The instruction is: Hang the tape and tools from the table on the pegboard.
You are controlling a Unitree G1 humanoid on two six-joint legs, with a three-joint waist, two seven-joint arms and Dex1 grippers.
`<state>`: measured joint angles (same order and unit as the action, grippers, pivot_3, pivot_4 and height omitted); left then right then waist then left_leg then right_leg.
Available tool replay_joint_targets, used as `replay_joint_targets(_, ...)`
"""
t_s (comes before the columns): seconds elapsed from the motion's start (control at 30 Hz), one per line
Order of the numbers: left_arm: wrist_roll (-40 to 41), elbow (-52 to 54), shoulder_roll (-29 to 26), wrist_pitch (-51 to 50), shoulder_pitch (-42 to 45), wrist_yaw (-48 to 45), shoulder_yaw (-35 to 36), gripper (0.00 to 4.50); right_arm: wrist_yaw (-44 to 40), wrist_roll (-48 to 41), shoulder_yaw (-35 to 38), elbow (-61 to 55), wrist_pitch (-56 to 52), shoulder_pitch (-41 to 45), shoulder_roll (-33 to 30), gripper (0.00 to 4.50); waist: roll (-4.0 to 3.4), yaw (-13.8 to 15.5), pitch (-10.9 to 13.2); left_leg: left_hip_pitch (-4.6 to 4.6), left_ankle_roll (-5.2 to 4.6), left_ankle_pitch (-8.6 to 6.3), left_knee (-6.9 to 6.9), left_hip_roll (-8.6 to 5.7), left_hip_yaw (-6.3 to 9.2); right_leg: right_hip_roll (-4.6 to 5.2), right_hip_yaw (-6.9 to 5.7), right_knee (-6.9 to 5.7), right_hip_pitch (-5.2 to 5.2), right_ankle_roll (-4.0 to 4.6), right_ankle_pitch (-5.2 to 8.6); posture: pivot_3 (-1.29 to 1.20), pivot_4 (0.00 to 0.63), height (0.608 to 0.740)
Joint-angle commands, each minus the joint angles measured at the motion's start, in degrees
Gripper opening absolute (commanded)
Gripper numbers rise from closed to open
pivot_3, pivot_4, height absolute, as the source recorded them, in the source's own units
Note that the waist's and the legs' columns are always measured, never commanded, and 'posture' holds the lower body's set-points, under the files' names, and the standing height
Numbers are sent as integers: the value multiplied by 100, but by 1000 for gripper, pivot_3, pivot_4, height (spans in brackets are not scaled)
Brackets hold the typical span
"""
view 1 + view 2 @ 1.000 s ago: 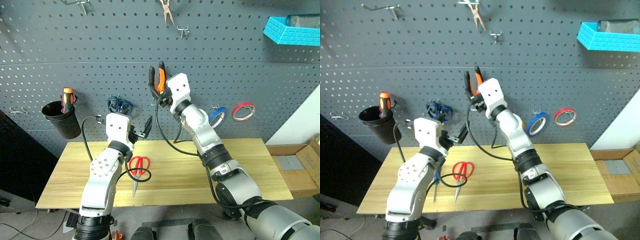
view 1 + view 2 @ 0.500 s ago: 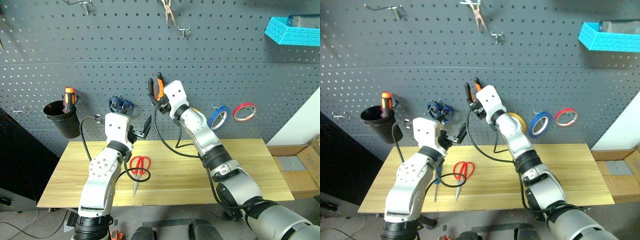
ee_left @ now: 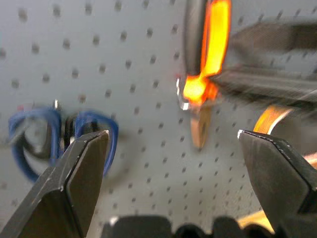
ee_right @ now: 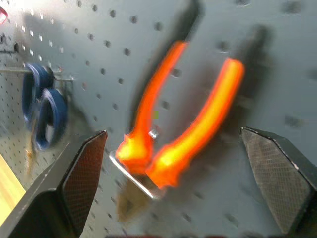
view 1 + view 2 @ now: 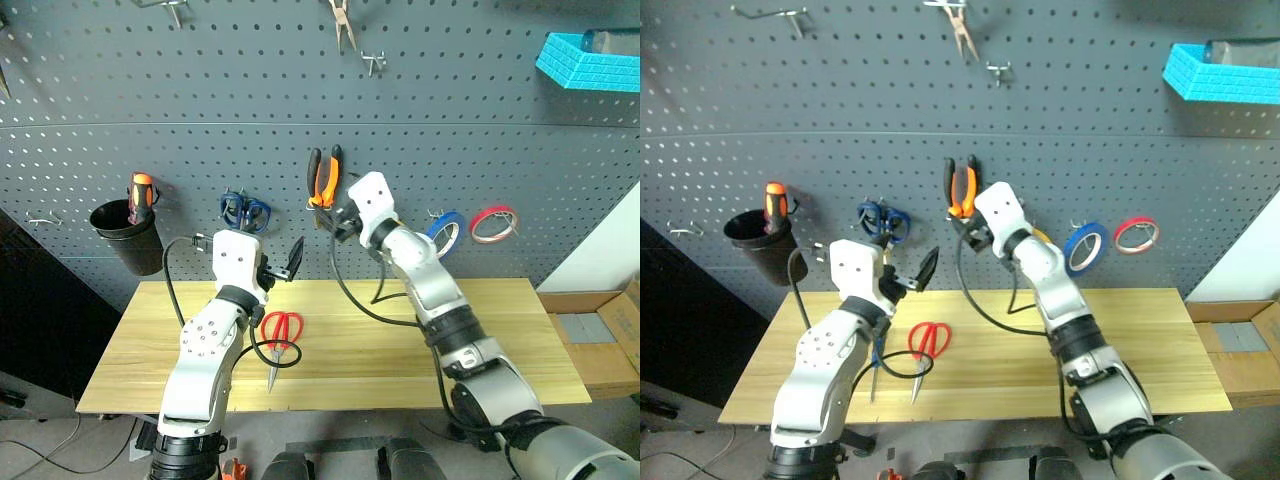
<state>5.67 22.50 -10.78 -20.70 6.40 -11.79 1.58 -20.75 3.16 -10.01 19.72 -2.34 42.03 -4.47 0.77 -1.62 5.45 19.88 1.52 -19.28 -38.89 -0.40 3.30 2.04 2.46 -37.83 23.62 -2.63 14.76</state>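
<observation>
Orange-handled pliers (image 5: 322, 178) on pegboard (image 5: 200, 100); right gripper (image 4: 178, 186) apart.

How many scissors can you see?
2. Blue scissors hang on the pegboard, left of the orange pliers. Red scissors lie on the table near the left arm. Others may be hidden behind the arms.

One pegboard (image 5: 200, 90), one wooden table (image 5: 500, 340), two scissors, red-handled (image 5: 279, 335) and blue-handled (image 5: 243, 211), two pliers, orange-and-black (image 5: 324, 180) and bare metal (image 5: 341, 22), three tape rolls, blue (image 5: 440, 232), red (image 5: 490, 223), yellow (image 5: 1041, 236), two screwdrivers, orange-handled (image 5: 139, 195) in one black cup (image 5: 128, 240), blue-handled (image 5: 876, 358), one blue bin (image 5: 588, 66).
</observation>
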Motion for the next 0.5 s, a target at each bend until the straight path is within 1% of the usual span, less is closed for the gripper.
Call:
replay_joint_targets(0.03, -169, 28, 91, 69, -333, 244, -30, 4500, -324, -190, 83, -1113, -336, -411, -291, 4458, -3, -11, 5, 0, -1, 0, 0, 1, 0, 0, 0, 1, 0, 0, 0, -3, 108, 740)
replay_joint_targets(0.13, -428, -119, 184, -19, -662, 522, -114, 4500, -718, -412, 82, -1819, -586, -892, -612, 4458, -13, -31, 14, -1, -3, -2, 7, 7, 0, 6, 3, 5, 2, 0, 0, -15, 114, 740)
replay_joint_targets(0.23, -574, -423, 285, -210, -849, 777, -90, 4500, -1449, -894, -19, -2248, -626, -1293, -898, 4458, -18, -33, 40, -3, -6, -3, 7, 5, 0, 2, 1, 4, -1, 0, 0, -25, 118, 740)
replay_joint_targets(0.33, -612, -968, 423, -426, -969, 989, -47, 4500, -2317, -1204, -218, -2326, -337, -1793, -1261, 4458, -21, -28, 60, -15, -8, -3, 5, 4, 3, -11, -4, 5, -19, -1, 0, -32, 123, 740)
replay_joint_targets(0.4, -552, -1343, 430, -467, -984, 921, -31, 4500, -2770, -1274, -425, -2302, -175, -2053, -1445, 4458, -12, -28, 93, -38, -11, -5, 5, 1, 4, -11, -9, 14, -47, -3, 2, -34, 133, 740)
replay_joint_targets(0.5, -477, -1690, 358, -495, -912, 753, -14, 4500, -3075, -1399, -589, -2266, -205, -2198, -1462, 4458, -9, -27, 172, -42, -12, -5, 4, -1, 2, -11, -8, 13, -49, -2, 2, -34, 145, 740)
